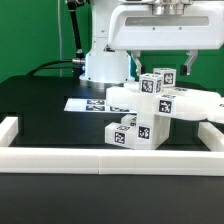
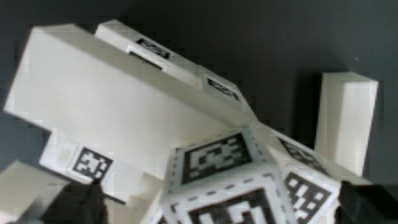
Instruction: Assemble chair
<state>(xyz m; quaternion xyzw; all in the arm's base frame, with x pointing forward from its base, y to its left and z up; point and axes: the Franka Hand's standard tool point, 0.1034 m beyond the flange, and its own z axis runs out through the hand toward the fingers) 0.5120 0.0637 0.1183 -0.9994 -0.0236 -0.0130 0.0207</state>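
The chair (image 1: 150, 108) stands partly joined in the middle of the black table, a cluster of white blocky parts with square tags. Its flat seat panel (image 2: 107, 100) fills much of the wrist view, with tags along one edge. A tagged blocky part (image 2: 228, 165) sticks up toward the camera. A plain white bar (image 2: 349, 115) lies beside it. My gripper (image 1: 163, 68) hangs just above the cluster's top blocks (image 1: 160, 82), open. In the wrist view the gripper (image 2: 222, 205) has a dark finger (image 2: 68, 205) on each side of the tagged block, with no clear contact.
The marker board (image 1: 85, 103) lies flat behind the chair at the exterior view's left. A low white border wall (image 1: 100, 157) runs along the front and up the left side (image 1: 10, 130). The robot's white base (image 1: 100, 65) stands at the back.
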